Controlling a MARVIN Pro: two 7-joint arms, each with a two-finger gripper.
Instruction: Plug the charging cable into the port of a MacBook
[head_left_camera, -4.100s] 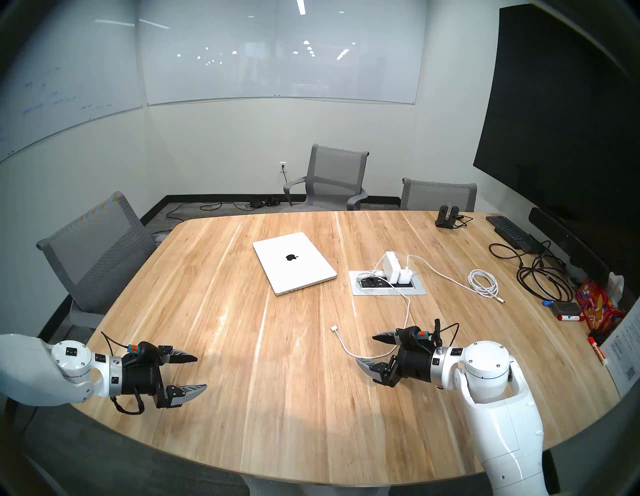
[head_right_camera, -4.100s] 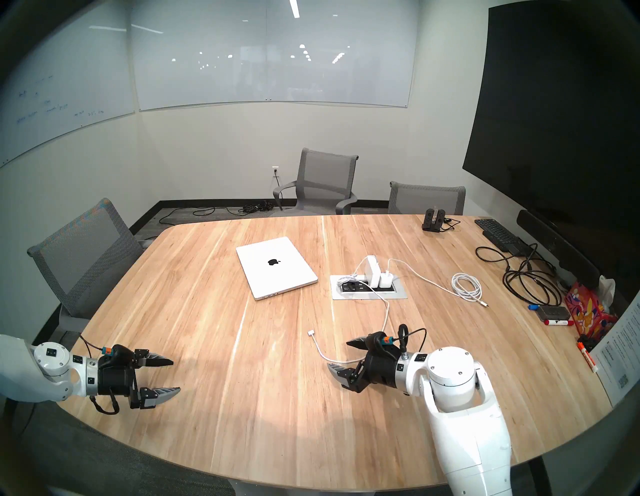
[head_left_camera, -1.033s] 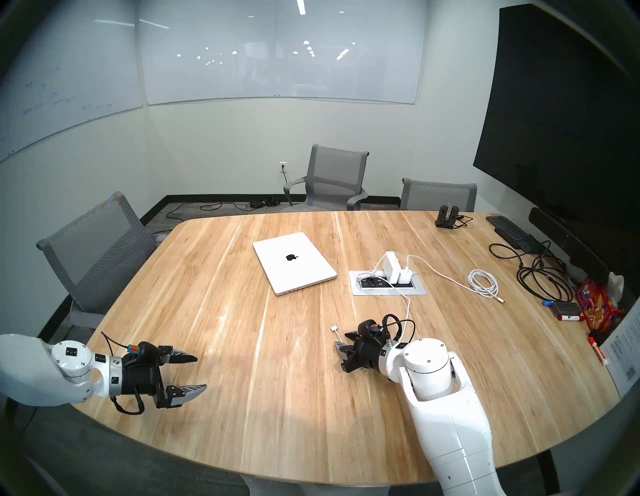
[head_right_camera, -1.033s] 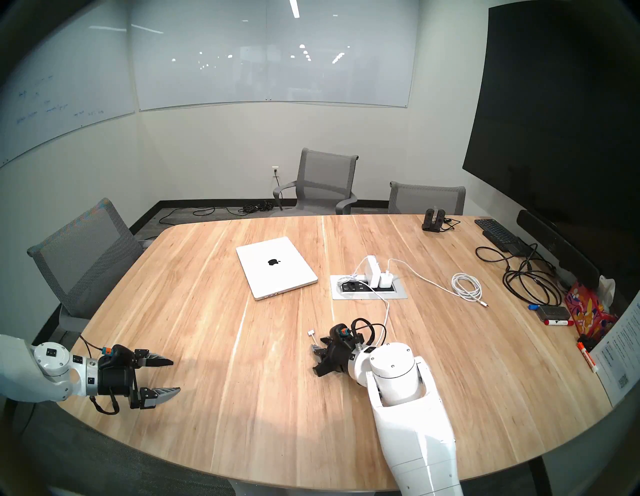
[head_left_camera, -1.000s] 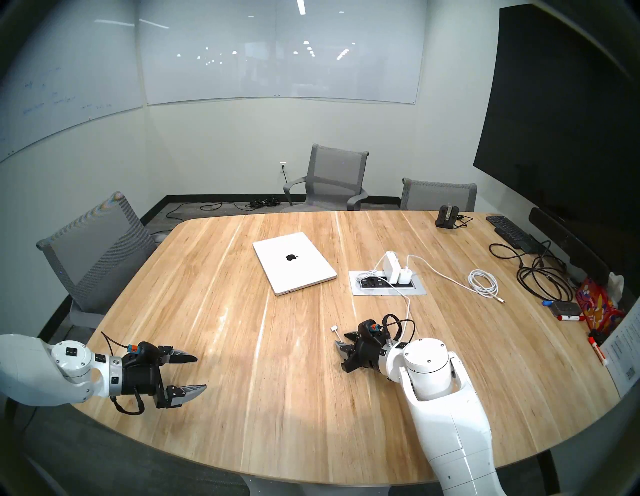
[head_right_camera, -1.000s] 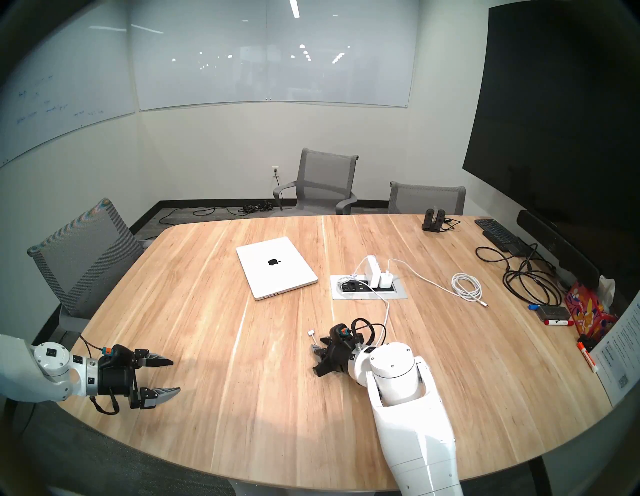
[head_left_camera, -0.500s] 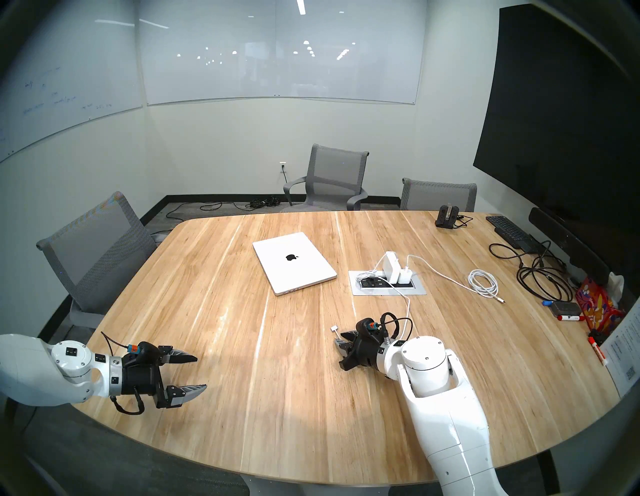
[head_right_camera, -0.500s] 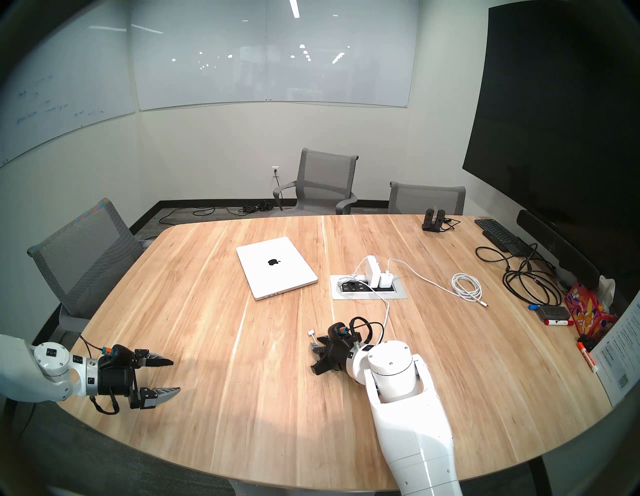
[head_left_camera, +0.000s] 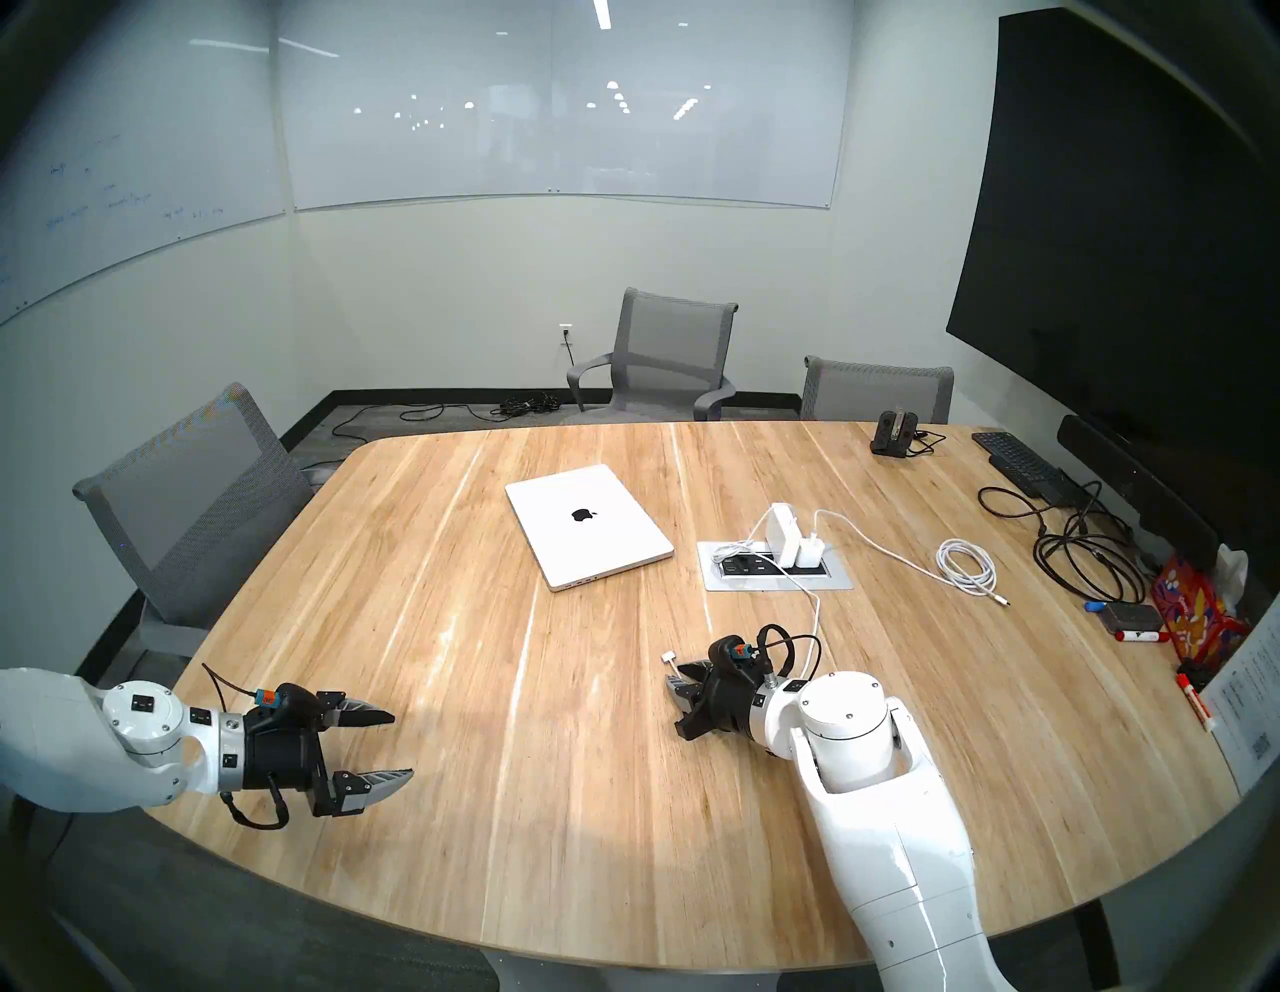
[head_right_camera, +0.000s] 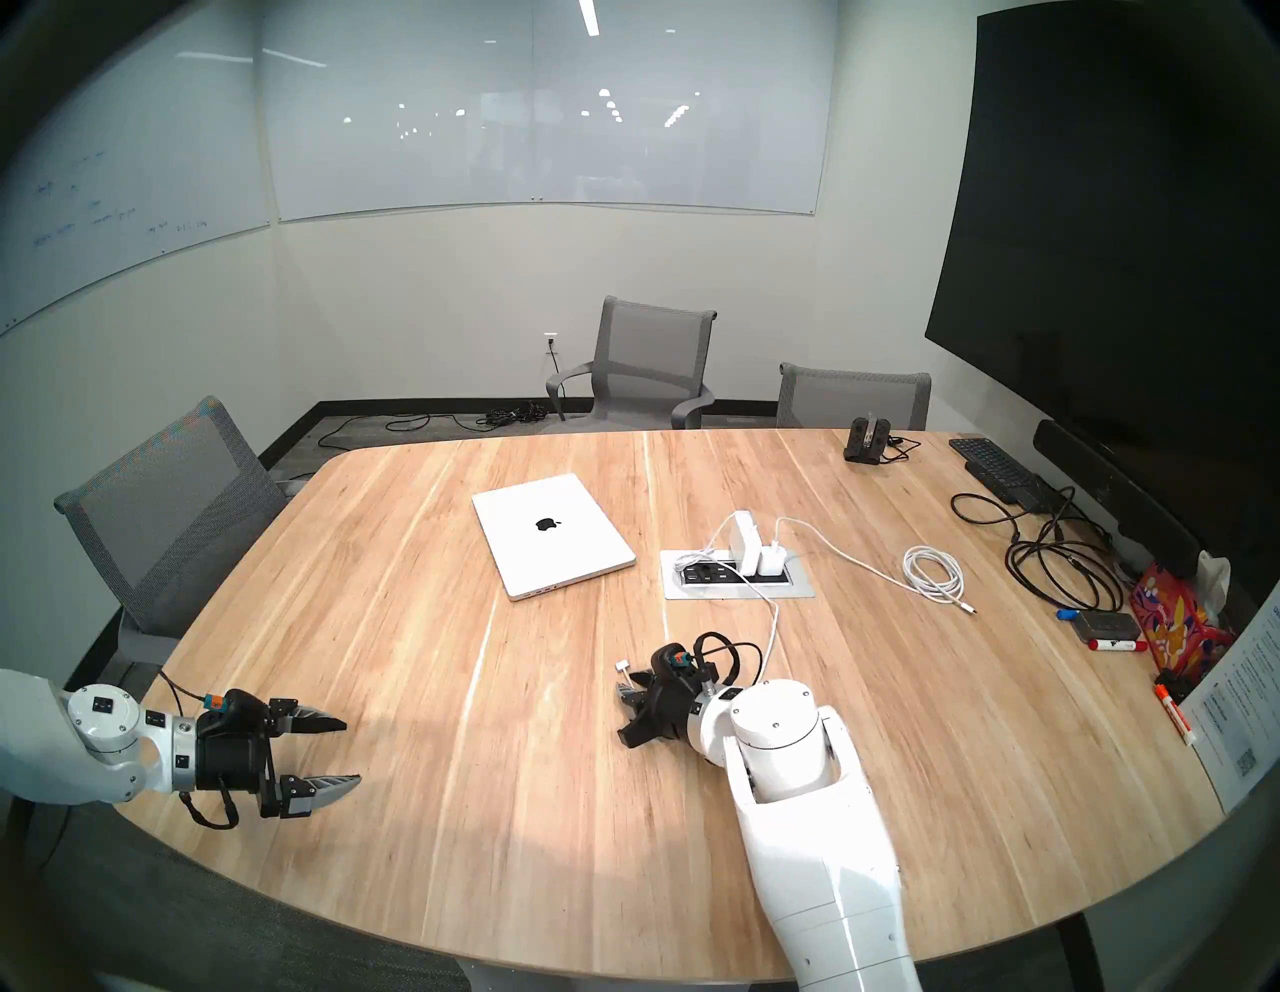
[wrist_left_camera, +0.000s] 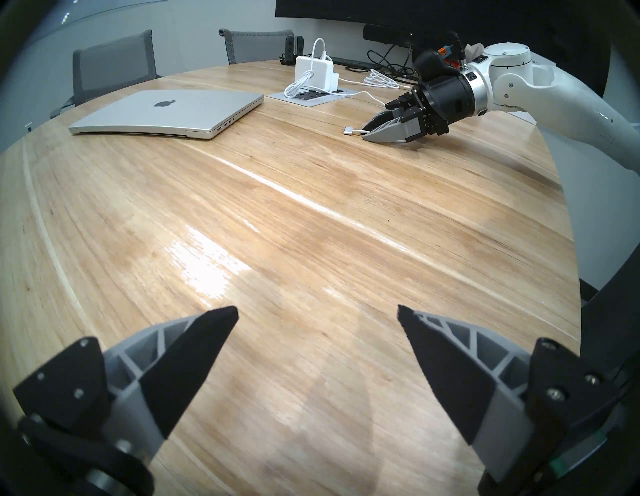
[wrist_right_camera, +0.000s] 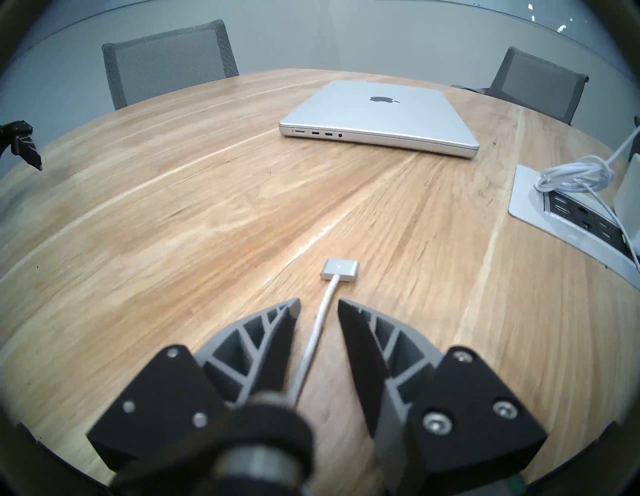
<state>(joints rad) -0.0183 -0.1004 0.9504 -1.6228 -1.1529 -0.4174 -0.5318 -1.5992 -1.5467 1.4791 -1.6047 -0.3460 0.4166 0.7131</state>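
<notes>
Okay, I'm straddling the charging cable (wrist_right_camera: 317, 332) with the right end effector (wrist_right_camera: 318, 304), fingers spread narrowly, nothing pinched; its connector (wrist_right_camera: 340, 269) is lying on the bench (wrist_right_camera: 207, 221), well short of the MacBook (wrist_right_camera: 381, 114); gripping cord alone, I'm risking the plug swivelling off the port (wrist_right_camera: 299, 132).

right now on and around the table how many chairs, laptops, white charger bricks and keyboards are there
chairs: 3
laptop: 1
white charger bricks: 2
keyboard: 1
total: 7
</notes>
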